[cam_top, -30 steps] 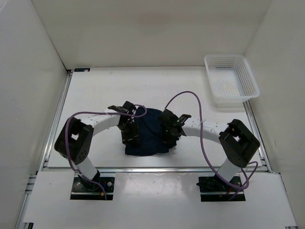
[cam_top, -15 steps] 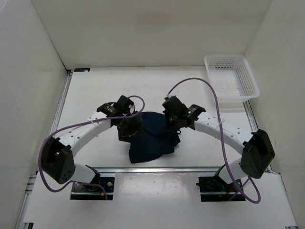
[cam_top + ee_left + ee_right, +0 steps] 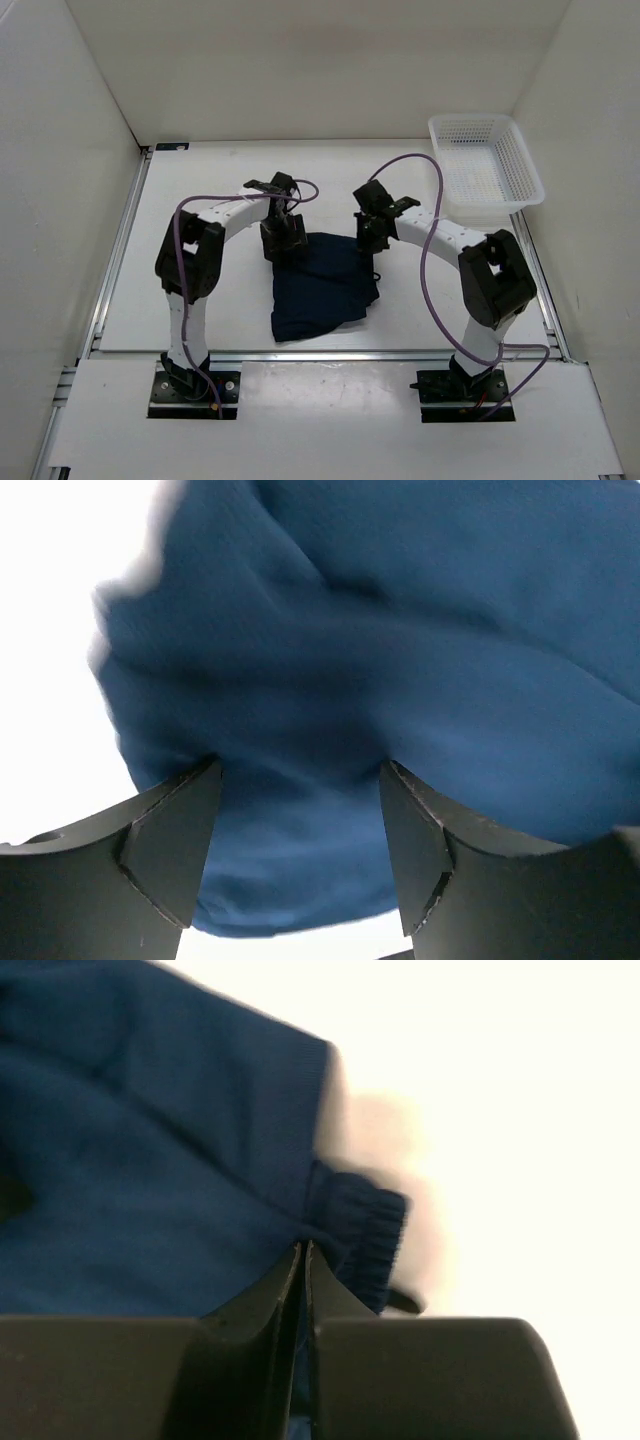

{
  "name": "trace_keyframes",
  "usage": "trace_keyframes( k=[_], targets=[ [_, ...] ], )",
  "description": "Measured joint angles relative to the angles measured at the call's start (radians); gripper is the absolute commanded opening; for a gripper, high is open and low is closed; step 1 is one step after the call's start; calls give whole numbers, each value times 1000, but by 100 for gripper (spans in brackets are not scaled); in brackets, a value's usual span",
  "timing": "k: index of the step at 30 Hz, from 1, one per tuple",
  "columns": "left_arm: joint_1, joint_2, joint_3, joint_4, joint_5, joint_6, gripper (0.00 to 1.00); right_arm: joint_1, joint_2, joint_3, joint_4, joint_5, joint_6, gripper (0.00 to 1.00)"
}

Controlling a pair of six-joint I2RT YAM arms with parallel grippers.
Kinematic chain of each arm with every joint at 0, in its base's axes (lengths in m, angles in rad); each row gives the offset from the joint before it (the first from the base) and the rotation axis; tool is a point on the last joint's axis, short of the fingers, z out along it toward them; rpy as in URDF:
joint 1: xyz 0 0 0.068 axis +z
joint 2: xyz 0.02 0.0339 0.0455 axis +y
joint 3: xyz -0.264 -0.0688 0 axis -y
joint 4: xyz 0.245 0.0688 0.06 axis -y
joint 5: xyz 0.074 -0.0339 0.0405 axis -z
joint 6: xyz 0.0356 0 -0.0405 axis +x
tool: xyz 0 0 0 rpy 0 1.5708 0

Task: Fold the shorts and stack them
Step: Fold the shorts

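Note:
The dark navy shorts [image 3: 323, 285] lie folded on the white table [image 3: 200, 200], between the two arms. At the cloth's far left corner my left gripper [image 3: 285, 240] stands open. The left wrist view shows the blue cloth [image 3: 400, 630] under and between the spread fingers [image 3: 170, 840], with nothing pinched. My right gripper [image 3: 368, 238] is at the far right corner. In its wrist view the right gripper [image 3: 303, 1248] is shut and empty above the shorts [image 3: 150, 1160], right beside the ribbed waistband [image 3: 370, 1225]. A bit of dark drawstring [image 3: 405, 1302] pokes out there.
A white mesh basket [image 3: 487, 170] stands at the table's far right corner. White walls enclose the table on the left, the back and the right. Purple cables loop above both arms.
Both grippers moved from over the middle of the shorts to their far edge. The bunched cloth now lies flatter and reaches farther to the front. The left jaws have opened wider.

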Motion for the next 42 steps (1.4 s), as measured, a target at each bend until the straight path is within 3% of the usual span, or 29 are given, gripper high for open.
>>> trace_keyframes(
  k=[5, 7, 10, 12, 16, 31, 36, 37, 40, 42],
  targets=[
    [55, 113, 80, -19, -3, 36, 78, -76, 92, 27, 21, -19, -20, 6],
    [66, 126, 116, -20, -6, 51, 79, -85, 111, 49, 22, -25, -27, 15],
    [76, 130, 158, -19, -6, 74, 83, -92, 108, 74, 19, -33, -42, 43],
    [76, 130, 171, -18, -6, 86, 84, -97, 95, 87, 16, -44, -46, 52],
    [76, 125, 173, -22, -6, 104, 86, -103, 39, 97, 5, -109, -60, 58],
    [76, 106, 172, -31, -5, 125, 86, -104, 49, 95, -34, -240, -64, 57],
    [76, 106, 172, -37, -5, 125, 86, -103, 49, 51, -37, -242, -55, 65],
    [76, 106, 172, -38, -5, 125, 86, -103, 49, 46, -36, -241, -54, 63],
    [76, 106, 172, -42, -5, 125, 86, -103, 53, 42, -31, -243, -51, 47],
    [76, 106, 171, -42, -5, 125, 86, -103, 55, 42, -23, -243, -49, 30]
  ],
)
